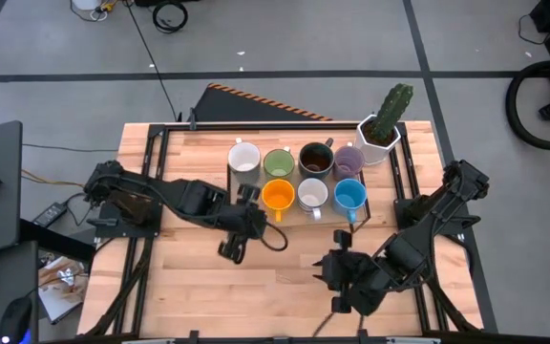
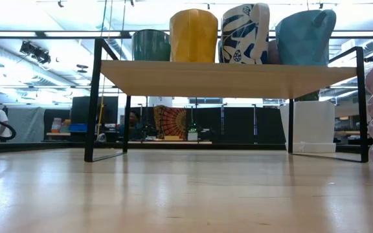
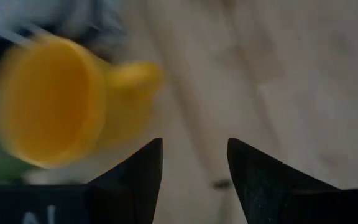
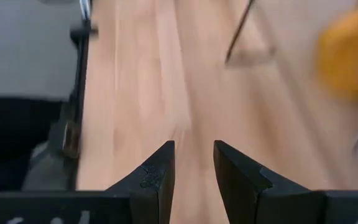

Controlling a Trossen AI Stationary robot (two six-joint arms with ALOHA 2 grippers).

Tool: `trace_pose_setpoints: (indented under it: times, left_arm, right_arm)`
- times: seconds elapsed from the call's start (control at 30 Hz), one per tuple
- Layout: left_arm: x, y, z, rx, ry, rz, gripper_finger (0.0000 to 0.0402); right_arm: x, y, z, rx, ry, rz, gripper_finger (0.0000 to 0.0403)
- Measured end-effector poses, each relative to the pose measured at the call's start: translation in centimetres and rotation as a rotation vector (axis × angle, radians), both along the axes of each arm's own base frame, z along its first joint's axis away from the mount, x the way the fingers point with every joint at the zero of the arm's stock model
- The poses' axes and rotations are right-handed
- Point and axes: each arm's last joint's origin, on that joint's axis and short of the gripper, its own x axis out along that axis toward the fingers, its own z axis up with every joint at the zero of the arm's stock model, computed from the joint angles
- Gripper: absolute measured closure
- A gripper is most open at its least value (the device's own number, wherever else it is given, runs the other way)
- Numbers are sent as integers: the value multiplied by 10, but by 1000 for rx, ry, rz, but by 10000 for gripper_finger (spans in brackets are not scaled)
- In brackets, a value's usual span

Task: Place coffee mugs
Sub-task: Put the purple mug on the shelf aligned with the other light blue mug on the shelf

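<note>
Wooden table (image 1: 199,277) bearing a low shelf (image 1: 299,212) with seven coffee mugs (image 1: 298,177) in two rows; just beside its orange mug (image 1: 277,195) the left gripper (image 1: 246,205), fingers apart and empty; nearer the table's front, the right gripper (image 1: 335,270), fingers slightly apart, empty.

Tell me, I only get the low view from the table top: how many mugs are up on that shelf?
Observer: Seven mugs stand on the shelf, four in the back row and three in front.
Operator: I see no robot hands at all. Where are they?
Observer: The left gripper is open and empty, facing the orange mug from close by.
Operator: And the other one?
Observer: The right gripper is open too, holding nothing, over bare table in front of the shelf.
</note>
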Motion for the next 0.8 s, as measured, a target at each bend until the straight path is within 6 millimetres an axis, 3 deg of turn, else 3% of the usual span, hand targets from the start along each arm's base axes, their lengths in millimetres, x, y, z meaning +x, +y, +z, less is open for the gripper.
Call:
trace_pose_setpoints:
  times: [0.13,0.33,0.53,0.8]
  left_arm:
    - [-8,-11,-12,-109,96,20,216]
    - [-16,-33,-40,-101,174,-37,216]
    - [-23,-55,-49,-112,152,-46,216]
    - [-37,-82,-61,-132,143,-33,216]
  right_arm:
    - [1,-12,-13,173,225,-91,286]
    - [-10,-18,-33,253,519,-302,286]
    - [-26,-19,-36,223,606,-431,286]
    - [-23,-15,-57,303,636,-433,254]
